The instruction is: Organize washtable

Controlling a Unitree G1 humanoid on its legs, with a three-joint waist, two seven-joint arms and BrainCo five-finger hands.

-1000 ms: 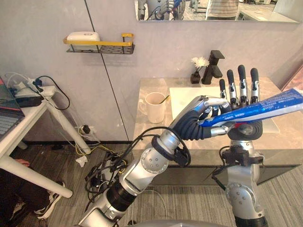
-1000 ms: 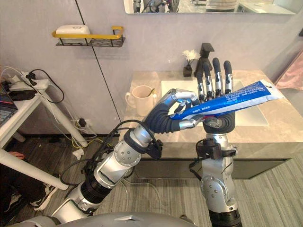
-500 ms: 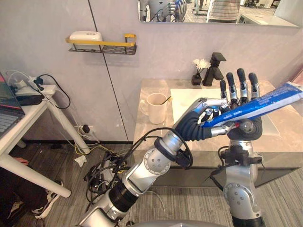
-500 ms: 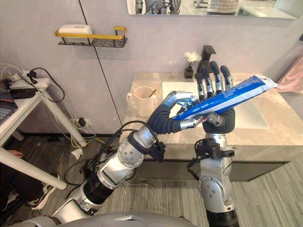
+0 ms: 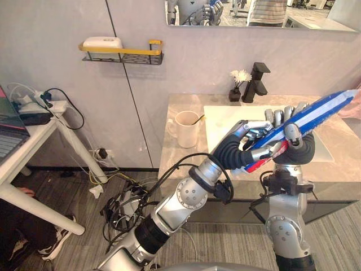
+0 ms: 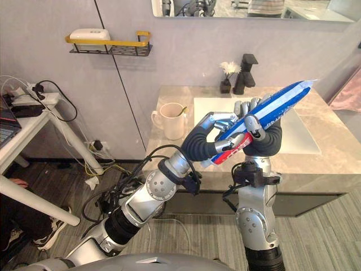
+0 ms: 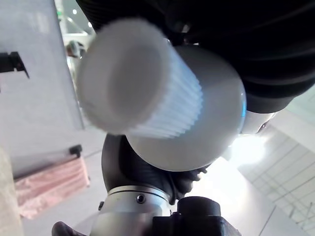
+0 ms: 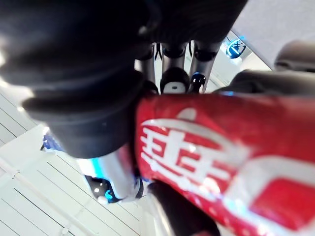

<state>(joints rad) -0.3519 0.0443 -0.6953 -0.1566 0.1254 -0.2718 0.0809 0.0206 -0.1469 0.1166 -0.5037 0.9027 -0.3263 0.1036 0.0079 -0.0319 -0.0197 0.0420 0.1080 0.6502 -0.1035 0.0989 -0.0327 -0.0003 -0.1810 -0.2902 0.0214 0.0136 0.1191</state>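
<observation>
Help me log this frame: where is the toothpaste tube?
In the eye views, the toothpaste tube is held right of centre by the left hand and right hand, before the sink.

White printed characters stand on the red band near the cap end of the blue, white and red plastic toothpaste tube, caught partly and from very close in the right wrist view, and no word or number on it can be read in full.

Slanted blue-white toothpaste tube, red at cap end, crimp uppermost, in left robot hand and right robot hand
</observation>
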